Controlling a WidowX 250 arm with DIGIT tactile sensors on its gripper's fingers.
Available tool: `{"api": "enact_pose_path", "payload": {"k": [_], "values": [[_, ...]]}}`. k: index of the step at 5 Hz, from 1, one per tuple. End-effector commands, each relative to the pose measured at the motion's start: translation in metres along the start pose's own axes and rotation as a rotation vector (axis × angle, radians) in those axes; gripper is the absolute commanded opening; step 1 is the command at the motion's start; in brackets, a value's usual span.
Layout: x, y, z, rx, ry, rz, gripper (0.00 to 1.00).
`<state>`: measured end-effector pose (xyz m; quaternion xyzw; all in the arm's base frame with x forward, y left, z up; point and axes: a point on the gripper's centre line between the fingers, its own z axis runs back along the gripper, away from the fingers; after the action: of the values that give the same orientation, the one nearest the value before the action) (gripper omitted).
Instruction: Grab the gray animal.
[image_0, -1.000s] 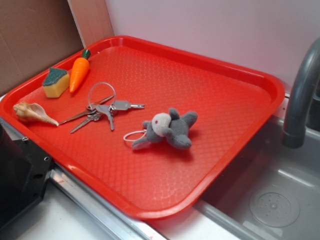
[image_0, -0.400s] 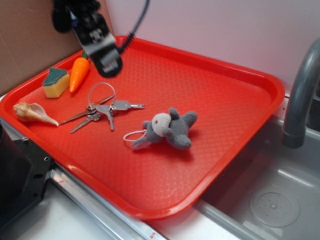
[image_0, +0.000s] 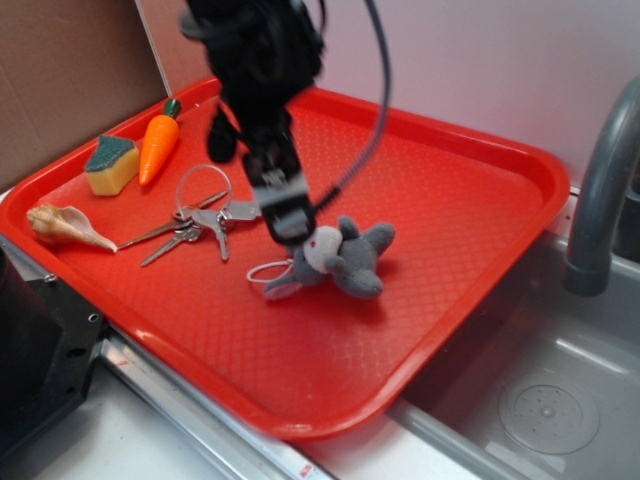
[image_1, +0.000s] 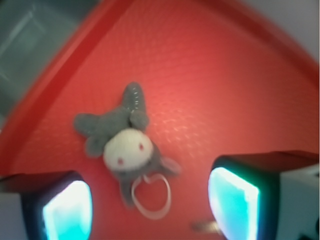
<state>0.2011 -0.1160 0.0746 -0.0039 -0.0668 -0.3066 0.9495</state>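
Observation:
The gray animal (image_0: 345, 258) lies on the red tray (image_0: 440, 200), a small plush with a whitish face, red eyes and a white loop cord at its head. In the wrist view the gray animal (image_1: 122, 140) sits just ahead of the fingers, and its cord loop reaches into the gap. My gripper (image_0: 285, 215) hangs above the tray at the toy's left, close over its head. Its jaws stand wide apart, so the gripper (image_1: 150, 207) is open and holds nothing.
A bunch of keys (image_0: 205, 215) on a ring lies left of the toy. At the tray's far left are a toy carrot (image_0: 158, 147), a yellow-green sponge (image_0: 110, 165) and a seashell (image_0: 62, 226). A gray faucet (image_0: 605, 190) and sink (image_0: 540, 400) stand right of the tray.
The arm came in from the upper left and swept down and right across the tray, from over the carrot to just above the gray animal. The objects have not moved.

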Motion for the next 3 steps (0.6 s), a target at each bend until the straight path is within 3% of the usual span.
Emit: {"api": "enact_pose_path", "payload": {"k": [1, 2, 3], "values": [[0.012, -0.008, -0.045, -0.061, 0.01, -0.077, 1.0], [0.006, -0.013, -0.048, -0.103, -0.02, -0.021, 0.0], [0.0, -0.009, -0.046, -0.075, -0.014, 0.055, 0.0]]}}
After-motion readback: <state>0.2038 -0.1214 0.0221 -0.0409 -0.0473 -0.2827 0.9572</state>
